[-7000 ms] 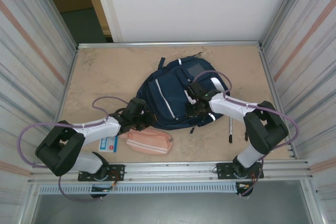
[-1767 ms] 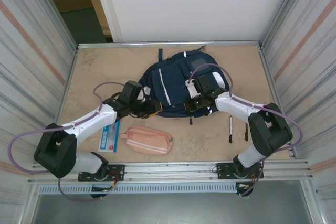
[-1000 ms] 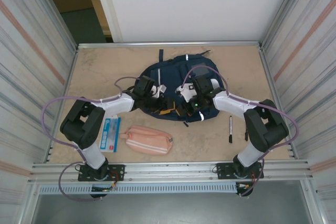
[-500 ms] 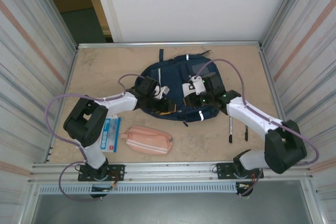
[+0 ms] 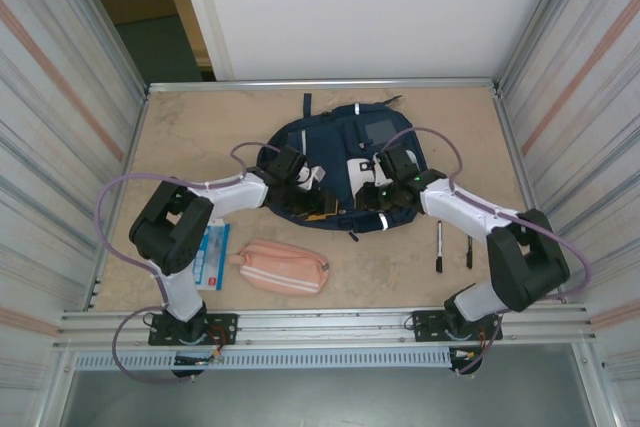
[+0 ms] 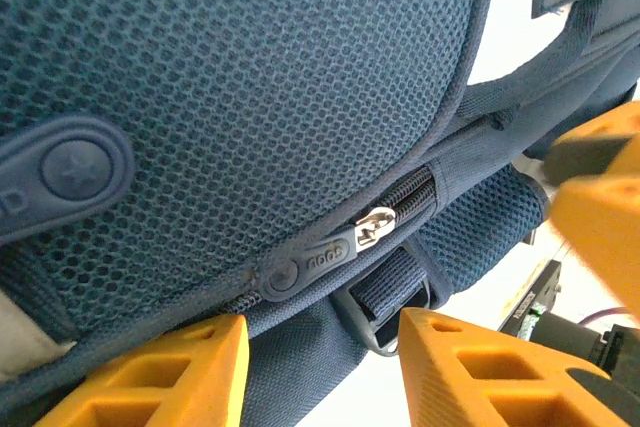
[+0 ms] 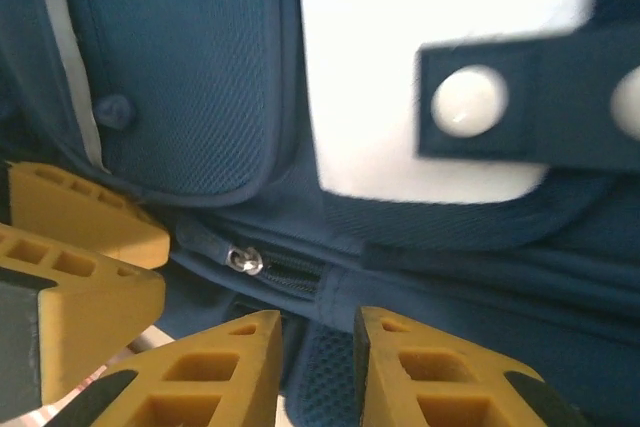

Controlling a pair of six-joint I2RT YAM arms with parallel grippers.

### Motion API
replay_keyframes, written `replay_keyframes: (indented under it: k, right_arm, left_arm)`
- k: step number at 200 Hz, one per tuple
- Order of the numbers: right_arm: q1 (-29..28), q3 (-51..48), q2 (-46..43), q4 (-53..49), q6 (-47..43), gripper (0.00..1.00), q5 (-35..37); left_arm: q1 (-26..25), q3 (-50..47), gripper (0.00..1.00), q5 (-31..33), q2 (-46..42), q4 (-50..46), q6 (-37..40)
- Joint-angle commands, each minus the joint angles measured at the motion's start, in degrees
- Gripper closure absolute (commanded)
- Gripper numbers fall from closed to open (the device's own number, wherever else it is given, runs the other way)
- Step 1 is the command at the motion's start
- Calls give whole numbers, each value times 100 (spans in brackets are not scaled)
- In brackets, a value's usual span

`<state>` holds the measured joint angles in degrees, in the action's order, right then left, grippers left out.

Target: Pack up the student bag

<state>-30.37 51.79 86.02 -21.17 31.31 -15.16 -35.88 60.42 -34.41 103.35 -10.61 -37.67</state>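
The student bag (image 5: pixel 340 152), navy with white patches, lies in the middle of the table. My left gripper (image 5: pixel 303 185) sits at its near left edge. My right gripper (image 5: pixel 378 190) is at its near right edge. In the left wrist view the left gripper (image 6: pixel 320 332) is open, straddling the bag's seam just below a zipper pull (image 6: pixel 312 263); bare table shows beside the right finger. In the right wrist view the right gripper (image 7: pixel 315 325) is open by a narrow gap over blue mesh, next to a zipper slider (image 7: pixel 243 260).
A pink pencil pouch (image 5: pixel 285 267) and a blue-and-white card (image 5: pixel 208 255) lie near the front left. Two pens (image 5: pixel 438 247) lie at the front right. Metal walls close in both sides. The two grippers' orange fingers (image 7: pixel 70 247) nearly touch.
The right arm's elbow swung out to the right and came partly back, and its gripper rose a little over the bag's near edge. The left gripper moved clearly to the right.
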Motion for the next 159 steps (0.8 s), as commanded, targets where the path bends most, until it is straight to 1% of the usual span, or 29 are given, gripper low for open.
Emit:
replay_keyframes:
  k: [1, 18, 39, 49, 79, 100, 125, 138, 147, 159]
  right_arm:
    - [-228, 381, 334, -150, 519, 76, -252]
    - [-332, 584, 642, -272, 509, 78, -209]
    - [-360, 604, 937, -105, 473, 78, -217]
    - [-363, 662, 1093, -78, 411, 79, -192]
    - [-373, 776, 1393, -166, 262, 81, 70]
    - [-380, 780, 1572, -125, 240, 83, 92]
    - [-408, 651, 1642, -9, 171, 86, 200]
    - [-390, 587, 1701, 71, 136, 87, 177]
    - [-382, 586, 1757, 72, 84, 87, 109]
    - [-382, 572, 1795, 36, 36, 88, 92]
  left_arm:
    - [-12, -47, 55, 267, 83, 182, -283]
    - [10, -239, 55, 334, 62, 481, -484]
    - [51, -355, 55, -75, 250, 1044, -845]
    - [50, -361, 55, -141, 330, 1192, -927]
    - [58, -343, 55, -161, 439, 1290, -1010]
    - [95, -338, 55, -121, 451, 1246, -919]
    - [171, -413, 55, -135, 511, 1369, -997]
    - [203, -450, 55, -26, 474, 1281, -918]
    - [226, -494, 54, 172, 417, 1170, -884]
    - [254, -588, 52, 410, 317, 1130, -931]
